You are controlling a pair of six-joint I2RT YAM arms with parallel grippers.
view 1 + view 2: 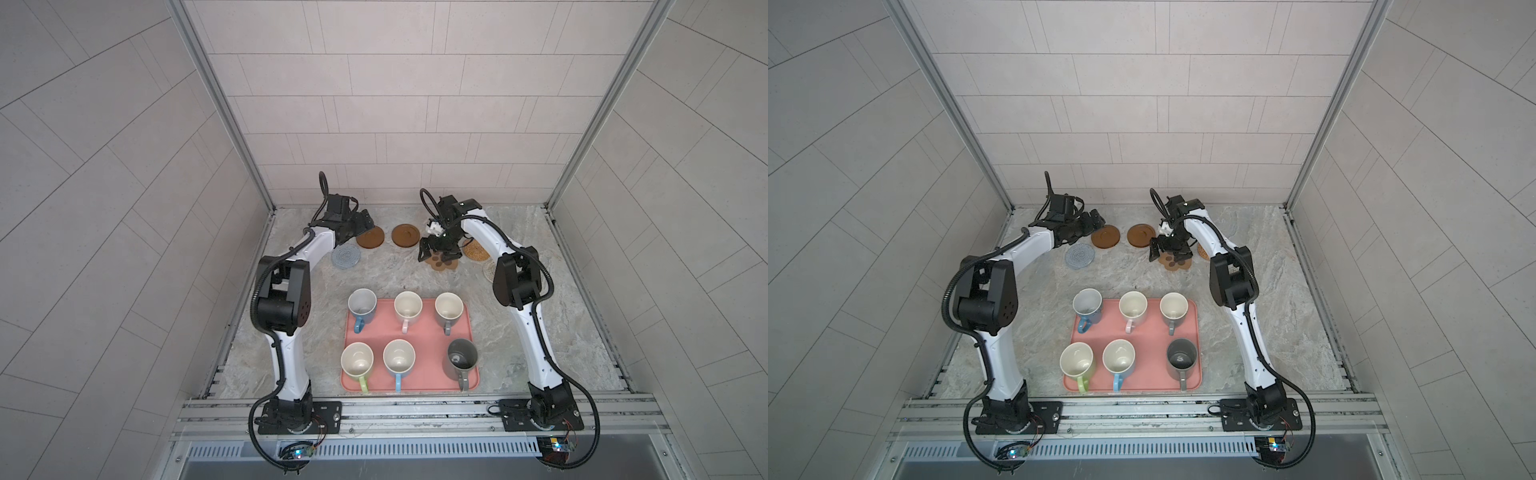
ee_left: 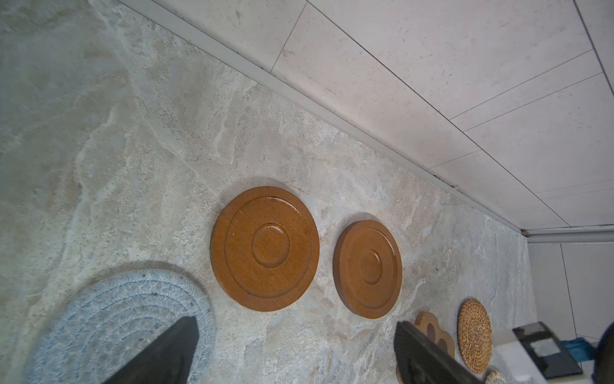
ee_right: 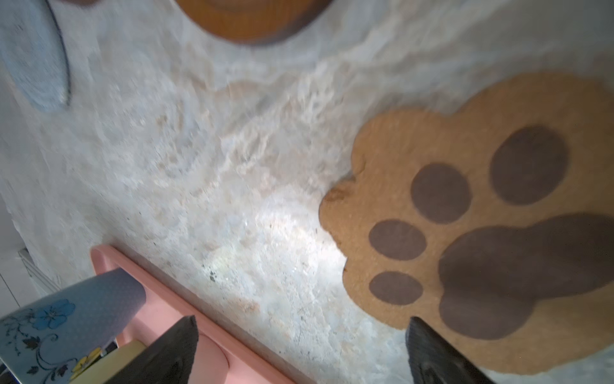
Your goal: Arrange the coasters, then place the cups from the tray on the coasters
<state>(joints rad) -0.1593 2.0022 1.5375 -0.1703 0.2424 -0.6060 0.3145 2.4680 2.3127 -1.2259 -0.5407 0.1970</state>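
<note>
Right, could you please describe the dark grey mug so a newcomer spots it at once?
Find the salmon-pink tray on the table. Of its two rows of mugs, take the front row's right end. That dark grey mug alone is dark inside; its neighbours have pale insides.

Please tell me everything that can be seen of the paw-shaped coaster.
The paw-shaped coaster is a thin tan mat, cork-like in look, printed with four dark brown toe spots and one large pad. It lies flat on the marble table. The open right gripper hangs over it; whether a finger touches it cannot be told.
</note>
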